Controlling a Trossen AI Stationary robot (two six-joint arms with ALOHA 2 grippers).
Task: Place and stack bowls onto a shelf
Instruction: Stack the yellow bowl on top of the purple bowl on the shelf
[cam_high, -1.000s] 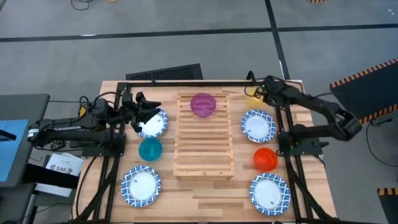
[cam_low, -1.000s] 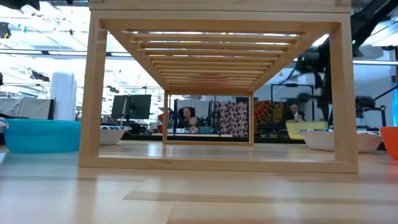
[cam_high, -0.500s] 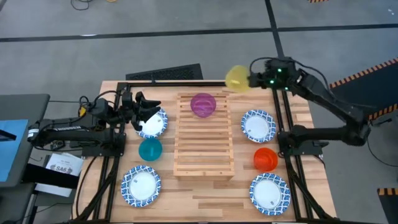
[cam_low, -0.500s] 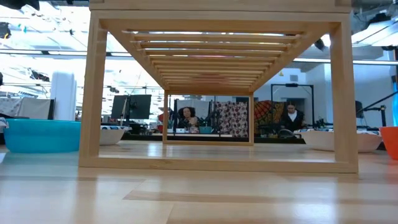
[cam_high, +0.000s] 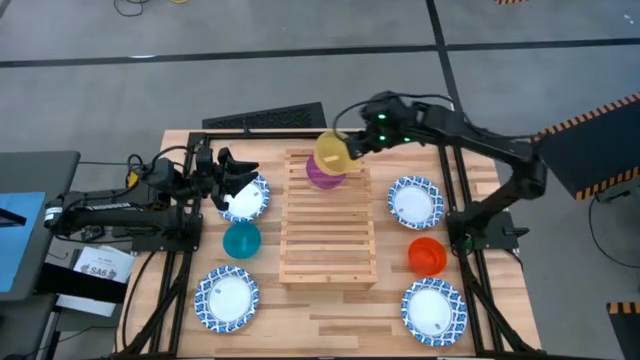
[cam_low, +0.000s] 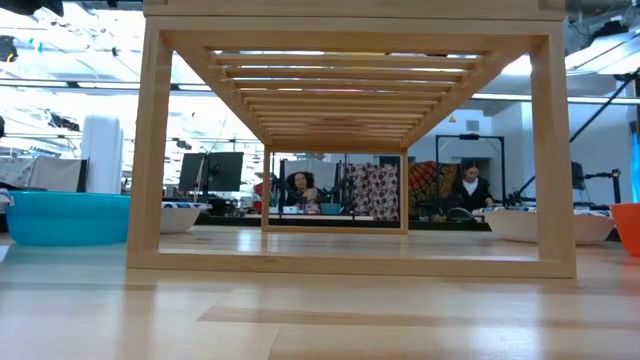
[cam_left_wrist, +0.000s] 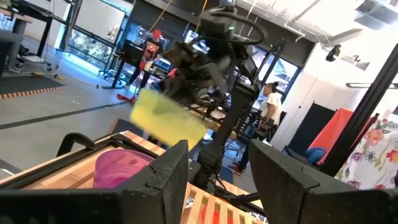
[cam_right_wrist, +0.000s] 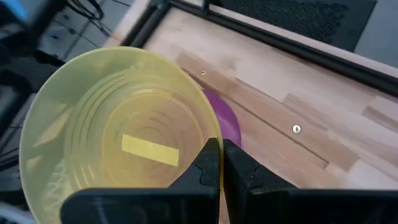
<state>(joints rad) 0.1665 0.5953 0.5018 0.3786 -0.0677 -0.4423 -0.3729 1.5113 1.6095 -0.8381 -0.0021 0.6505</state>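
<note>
The yellow bowl is held pinched by the right gripper above the purple bowl on the shelf; the left gripper, fingers parted, is kept over a blue-rimmed bowl.

Yellow bowl, purple bowl, teal bowl, red bowl, blue-patterned white-centred bowls.

Overhead, table-level, two wrist views; shelf shared

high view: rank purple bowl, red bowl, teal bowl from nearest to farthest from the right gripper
From the right gripper, holding the yellow bowl above the shelf's far end:
1. Purple bowl, just beneath, on the shelf.
2. Red bowl and teal bowl: too close to call, on opposite sides.
</note>
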